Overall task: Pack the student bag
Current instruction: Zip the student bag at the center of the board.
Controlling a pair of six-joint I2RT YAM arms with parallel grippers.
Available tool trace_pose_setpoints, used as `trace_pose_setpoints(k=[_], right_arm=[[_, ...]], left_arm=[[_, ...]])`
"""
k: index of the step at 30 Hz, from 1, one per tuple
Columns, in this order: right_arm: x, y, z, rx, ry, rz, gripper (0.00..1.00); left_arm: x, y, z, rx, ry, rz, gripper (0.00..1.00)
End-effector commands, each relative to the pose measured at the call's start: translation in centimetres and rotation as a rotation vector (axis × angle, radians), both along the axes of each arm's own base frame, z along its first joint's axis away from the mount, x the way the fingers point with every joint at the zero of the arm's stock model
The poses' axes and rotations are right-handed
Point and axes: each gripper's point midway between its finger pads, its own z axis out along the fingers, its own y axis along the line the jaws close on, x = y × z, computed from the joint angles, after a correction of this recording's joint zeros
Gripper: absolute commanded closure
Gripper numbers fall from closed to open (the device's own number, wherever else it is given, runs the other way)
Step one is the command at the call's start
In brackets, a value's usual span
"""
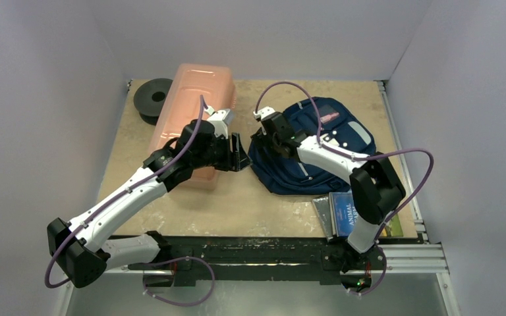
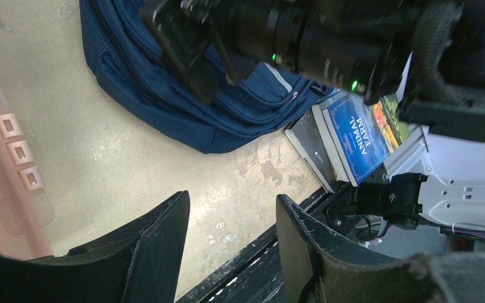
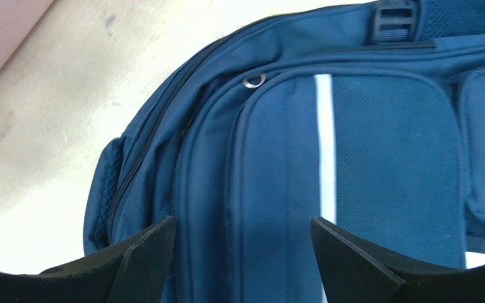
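The navy blue student bag point(image 1: 290, 172) lies flat on the table, right of centre, with its grey stripes and small patch facing up. My right gripper point(image 1: 268, 139) hovers over the bag's left end, open and empty. In the right wrist view point(image 3: 243, 246) its jaws stand wide apart over the front pocket fabric point(image 3: 353, 158), below a zipper ring point(image 3: 252, 80). My left gripper point(image 1: 242, 156) is open and empty just left of the bag. In the left wrist view point(image 2: 230, 214) it hangs over bare table, with the bag point(image 2: 164, 95) ahead.
A long pink translucent box point(image 1: 194, 118) lies behind the left arm, with a black spool point(image 1: 153, 99) at the far left. A stack of books, with the blue "Animal Farm" point(image 2: 360, 136) on top, lies at the near right edge point(image 1: 346, 214). The right arm point(image 2: 316, 38) crosses above the bag.
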Motion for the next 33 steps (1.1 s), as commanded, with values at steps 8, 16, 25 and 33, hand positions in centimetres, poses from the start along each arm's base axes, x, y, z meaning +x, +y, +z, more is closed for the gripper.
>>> trace_pose_setpoints(k=[8, 16, 25, 33], right_arm=[[-0.2, -2.2, -3.8, -0.178, -0.051, -0.091, 0.26], [-0.8, -1.7, 1.3, 0.123, -0.315, -0.084, 1.00], [-1.0, -3.5, 5.5, 0.371, -0.379, 0.009, 1.00], [-1.6, -5.5, 7.0, 0.468, -0.439, -0.017, 1.00]], left_arm=[[2.8, 7.1, 4.6, 0.037, -0.163, 0.347, 0.46], [7.2, 7.6, 8.7, -0.072, -0.165, 0.396, 0.50], [12.8, -3.5, 8.7, -0.165, -0.035, -0.084, 0.58], [17.4, -8.8, 3.8, -0.062, 0.071, -0.023, 0.54]])
